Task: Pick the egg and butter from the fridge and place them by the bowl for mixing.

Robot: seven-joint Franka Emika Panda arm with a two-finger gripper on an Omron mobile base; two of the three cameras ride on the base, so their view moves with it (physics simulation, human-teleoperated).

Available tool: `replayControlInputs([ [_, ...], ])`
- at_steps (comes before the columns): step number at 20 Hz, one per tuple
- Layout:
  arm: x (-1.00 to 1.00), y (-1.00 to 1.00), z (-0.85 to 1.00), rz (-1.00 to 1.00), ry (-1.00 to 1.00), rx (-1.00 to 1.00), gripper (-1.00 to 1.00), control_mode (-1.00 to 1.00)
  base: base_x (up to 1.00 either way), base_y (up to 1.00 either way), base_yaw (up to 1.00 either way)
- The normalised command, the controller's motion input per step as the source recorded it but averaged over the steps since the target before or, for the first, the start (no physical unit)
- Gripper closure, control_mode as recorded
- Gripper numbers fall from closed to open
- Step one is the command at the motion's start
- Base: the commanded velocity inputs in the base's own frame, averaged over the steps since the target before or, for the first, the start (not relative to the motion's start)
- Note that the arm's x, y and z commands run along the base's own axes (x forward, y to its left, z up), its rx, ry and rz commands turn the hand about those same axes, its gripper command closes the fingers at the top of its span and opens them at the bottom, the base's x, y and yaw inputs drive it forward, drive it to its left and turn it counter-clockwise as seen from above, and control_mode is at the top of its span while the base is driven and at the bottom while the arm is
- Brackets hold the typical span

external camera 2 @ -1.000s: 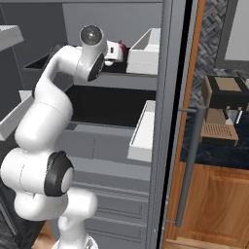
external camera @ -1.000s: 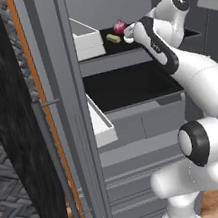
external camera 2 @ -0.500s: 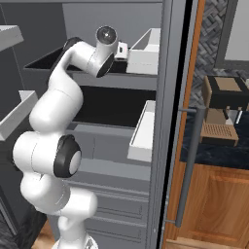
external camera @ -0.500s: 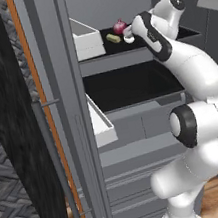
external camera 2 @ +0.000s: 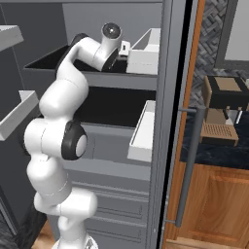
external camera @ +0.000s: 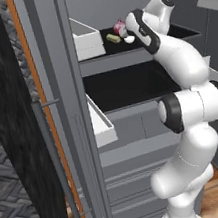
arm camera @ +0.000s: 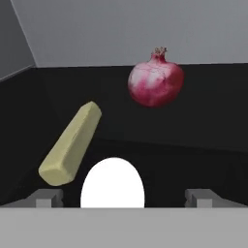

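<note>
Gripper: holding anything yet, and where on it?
Nothing held. The gripper is open, its fingers standing either side of the egg without closing on it; the butter lies untouched beside it.

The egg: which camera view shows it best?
The hand view. The egg fills the lower centre, its lower end hidden by the gripper's body, between the open tool's tips, beside the butter. The left base view gives a small white spot by the arm. In the right base view I cannot make it out.

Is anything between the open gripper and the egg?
No. In the hand view the egg sits directly ahead of the gripper, with bare black shelf around it.
</note>
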Motion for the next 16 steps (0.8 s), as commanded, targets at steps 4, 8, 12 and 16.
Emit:
replayControlInputs([
  [4, 0.01, 0.01, -0.12, 0.0, 0.04, 0.0, -1.0, -1.0, 0.0, 0.0, 0.0],
  [8, 0.06, 0.07, -0.18, 0.0, 0.0, 0.0, -1.0, -1.0, 0.0, 0.0, 0.0],
  [12, 0.14, 0.08, -0.15, 0.0, 0.0, 0.05, -1.0, -1.0, 0.0, 0.0, 0.0],
  [16, 0.11, 0.07, -0.16, 0.0, 0.0, 0.06, -1.0, -1.0, 0.0, 0.0, 0.0],
])
